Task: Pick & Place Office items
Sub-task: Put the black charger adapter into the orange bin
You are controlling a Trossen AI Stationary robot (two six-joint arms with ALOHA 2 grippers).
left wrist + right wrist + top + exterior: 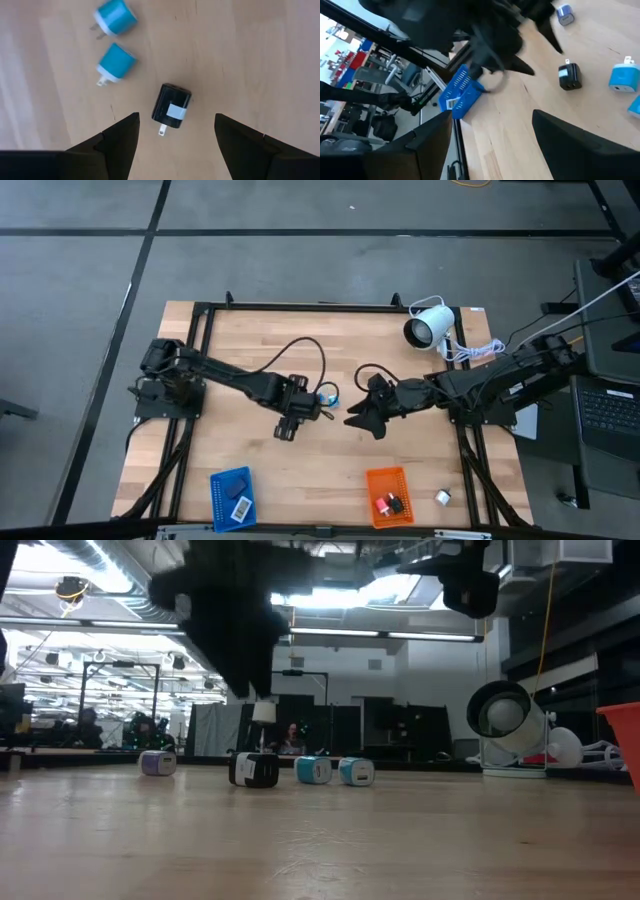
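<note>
Your left claw (175, 132) hangs partly open over the black plug (171, 106); two blue plugs (115, 62) sit at its 11 o'clock. Your right claw (490, 135) is open too.

From above, my left gripper (297, 412) hides the black charger (171, 106) beneath it. Items in the blue tray (232, 496) and orange tray (389, 496) are too small to identify. My right gripper's (365, 418) finger gap I can't judge overhead.

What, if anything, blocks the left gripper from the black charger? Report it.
Nothing visible does. The left gripper is open above the black charger, which lies on bare wood in line with the gap between its fingers. The two blue chargers lie off to one side, apart from it.
</note>
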